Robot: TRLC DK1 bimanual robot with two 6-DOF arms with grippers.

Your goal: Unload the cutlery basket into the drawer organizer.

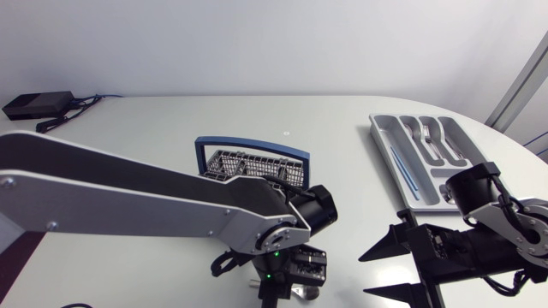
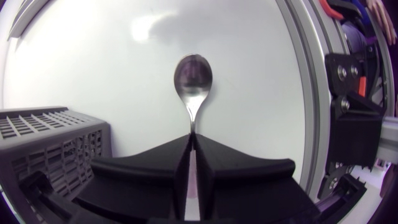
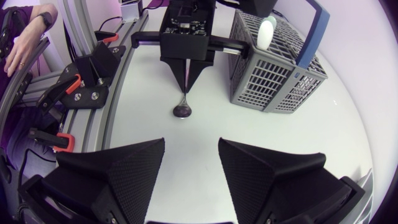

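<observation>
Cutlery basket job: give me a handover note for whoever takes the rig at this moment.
Left pincer: shut on a spoon, held level at the table top beside the cutlery basket.
Right pincer: open and empty, facing the spoon.
Done: forks lie in the drawer organizer.
To do: put the spoon in the organizer. At least one white-ended item stands in the basket, and its other contents are hard to make out.

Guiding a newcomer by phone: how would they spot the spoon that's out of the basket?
Find the grey cutlery basket with the blue handle on the white table. Beside it the left claw points down, shut on a spoon. It alone lies level at the table top, its handle in a claw.
</observation>
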